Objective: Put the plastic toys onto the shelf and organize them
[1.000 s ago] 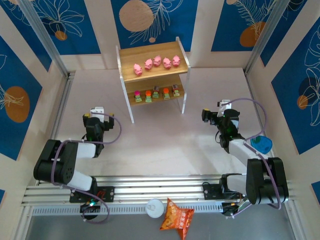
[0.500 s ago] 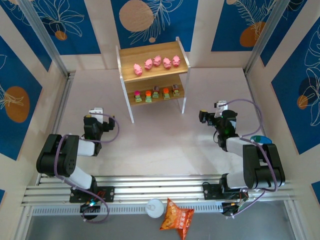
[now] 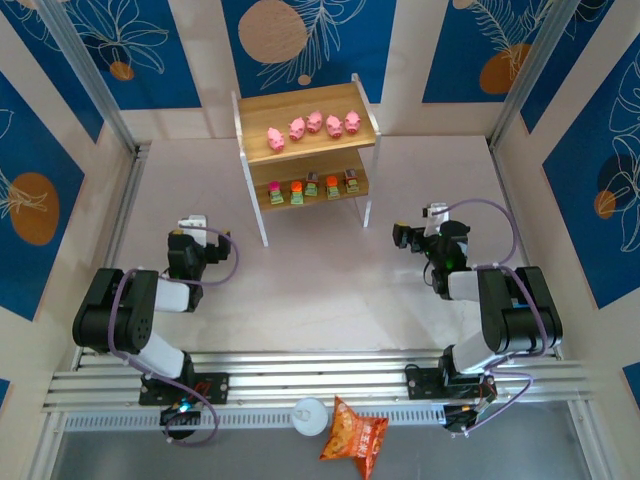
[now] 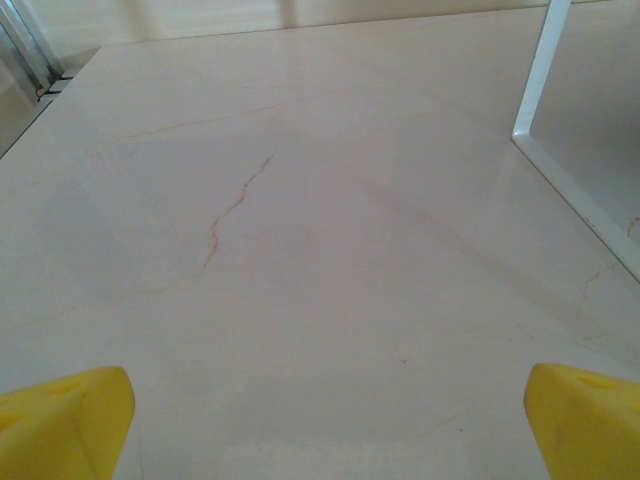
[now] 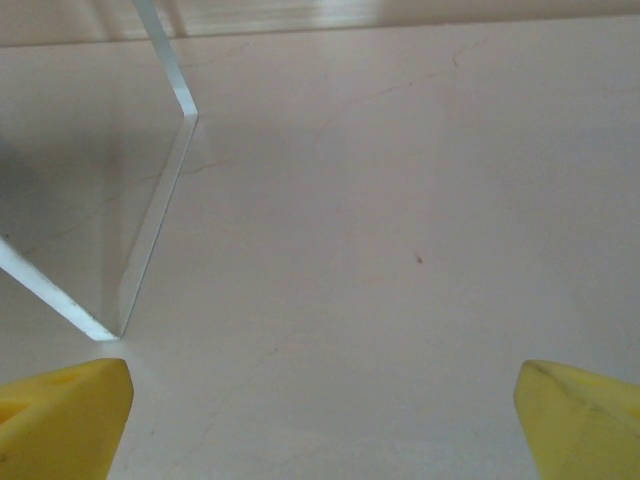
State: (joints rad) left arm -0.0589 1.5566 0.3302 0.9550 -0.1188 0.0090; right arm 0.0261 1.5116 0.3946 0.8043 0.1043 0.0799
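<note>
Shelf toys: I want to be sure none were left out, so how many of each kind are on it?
Pigs: 5
Blocky toys: 5
Total: 10

On the shelf [image 3: 290, 105], blocky toys [image 3: 311, 187] are too small to tell apart; the frame crops fingertips [image 4: 60, 425] of the left hand [image 4: 325, 425].
</note>
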